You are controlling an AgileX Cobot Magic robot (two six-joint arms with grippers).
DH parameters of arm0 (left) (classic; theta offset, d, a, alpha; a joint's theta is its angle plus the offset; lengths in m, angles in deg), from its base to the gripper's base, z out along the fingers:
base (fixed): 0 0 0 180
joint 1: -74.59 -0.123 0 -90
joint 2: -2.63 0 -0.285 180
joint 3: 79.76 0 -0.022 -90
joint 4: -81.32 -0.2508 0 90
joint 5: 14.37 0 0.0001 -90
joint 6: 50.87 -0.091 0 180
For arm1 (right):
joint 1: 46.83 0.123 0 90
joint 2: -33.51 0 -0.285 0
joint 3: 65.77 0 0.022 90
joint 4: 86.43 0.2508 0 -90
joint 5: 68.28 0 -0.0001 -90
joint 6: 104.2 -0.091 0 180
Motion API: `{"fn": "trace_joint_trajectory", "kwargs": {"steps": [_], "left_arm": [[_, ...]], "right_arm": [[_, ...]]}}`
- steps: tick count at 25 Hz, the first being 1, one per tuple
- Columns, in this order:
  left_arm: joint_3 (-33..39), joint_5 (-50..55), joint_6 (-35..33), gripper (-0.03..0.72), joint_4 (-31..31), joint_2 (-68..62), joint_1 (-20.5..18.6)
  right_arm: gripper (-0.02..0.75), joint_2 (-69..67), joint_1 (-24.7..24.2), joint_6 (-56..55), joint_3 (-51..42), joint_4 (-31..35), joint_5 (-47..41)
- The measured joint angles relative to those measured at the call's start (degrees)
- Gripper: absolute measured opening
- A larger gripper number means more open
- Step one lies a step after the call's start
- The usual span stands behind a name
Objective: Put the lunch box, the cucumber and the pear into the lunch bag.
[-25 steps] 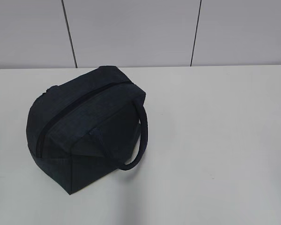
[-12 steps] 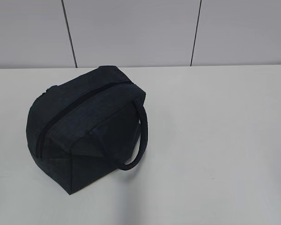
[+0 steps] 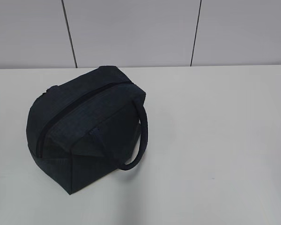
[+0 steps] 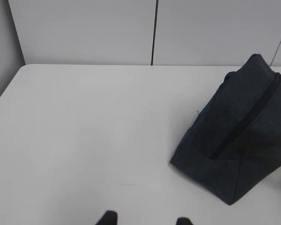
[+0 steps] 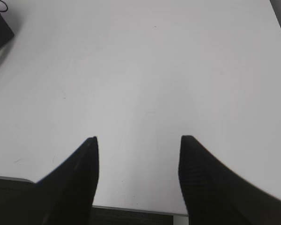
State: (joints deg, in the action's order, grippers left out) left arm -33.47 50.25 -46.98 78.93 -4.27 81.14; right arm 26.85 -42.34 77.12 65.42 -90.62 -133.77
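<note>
right claw (image 5: pixel 138 140): my right wrist camera shows both dark fingers spread wide, nothing between them, only bare white table (image 5: pixel 178 70) under the gap.
left claw (image 4: pixel 145 220): i see just two dark fingertips poking up at the bottom edge of my left wrist camera, set apart with nothing between them; i can't judge the full opening from so little.
lunch bag (image 3: pixel 84 136): dark navy, sitting on the left half of the table in the front camera, well apart from both claws; zipper (image 3: pixel 79 105) runs across the top and looks closed.
handle (image 3: pixel 138 136): rope-like loop hanging down the bag's right side.
ring pull (image 5: pixel 0 6): small ring at the top left corner of my right wrist camera, on the bag's corner.
lunch box, cucumber, pear: i see none of them in any camera.
wall (image 3: pixel 131 33): pale panels behind the table.
</note>
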Motion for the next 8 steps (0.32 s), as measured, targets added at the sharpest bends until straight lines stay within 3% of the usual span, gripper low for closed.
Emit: {"fn": "trace_joint_trajectory", "kwargs": {"steps": [8], "left_arm": [[0.00, 0.00, 0.00, 0.239, 0.00, 0.00, 0.00]], "right_arm": [[0.425, 0.00, 0.00, 0.00, 0.00, 0.00, 0.00]]}}
